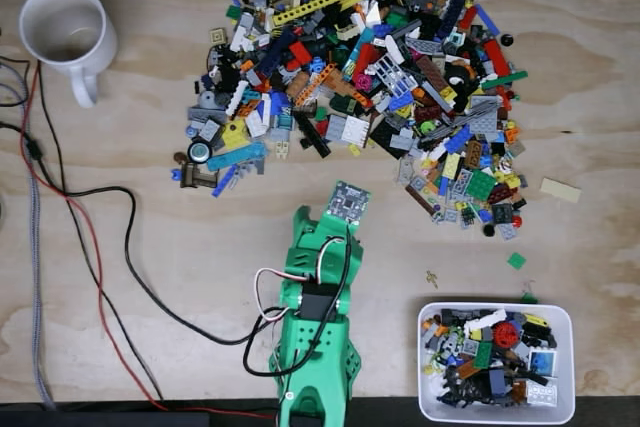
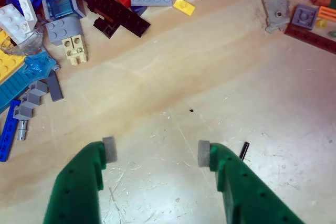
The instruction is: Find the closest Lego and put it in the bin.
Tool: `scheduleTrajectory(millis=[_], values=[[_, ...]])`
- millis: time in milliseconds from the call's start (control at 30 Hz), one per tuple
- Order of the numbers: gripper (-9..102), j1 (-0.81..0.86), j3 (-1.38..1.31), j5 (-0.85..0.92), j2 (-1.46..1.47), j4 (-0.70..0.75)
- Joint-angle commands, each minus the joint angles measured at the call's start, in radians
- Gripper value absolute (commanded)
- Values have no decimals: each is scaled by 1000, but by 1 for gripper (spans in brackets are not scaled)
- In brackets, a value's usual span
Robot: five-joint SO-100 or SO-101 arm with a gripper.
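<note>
My gripper (image 2: 156, 151) is open, and only bare wood lies between its green fingers with grey pads (image 2: 109, 149). In the fixed view my green arm (image 1: 318, 307) reaches up from the bottom edge towards the big Lego pile (image 1: 360, 77). Ahead of the fingers lie a small tan piece (image 2: 74, 49), a yellow tile (image 2: 184, 6), a long black plate (image 2: 113, 9) and a grey stepped piece (image 2: 37, 98). A tiny black pin (image 2: 244, 150) lies beside the right finger. The white bin (image 1: 496, 412) sits at the bottom right, holding several Lego pieces.
A white handled mug (image 1: 65, 32) stands at the top left. Black and red cables (image 1: 100, 237) run across the left side of the table. Loose pieces lie right of the arm: a green tile (image 1: 516, 260) and a tan plate (image 1: 560, 190).
</note>
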State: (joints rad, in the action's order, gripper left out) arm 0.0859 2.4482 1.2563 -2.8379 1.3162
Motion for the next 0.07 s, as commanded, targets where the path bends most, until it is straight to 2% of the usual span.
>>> scheduleTrajectory(millis=[0, 33], values=[[23, -11, -5, -3, -35, -2], [23, -9, -5, -3, -35, 0]])
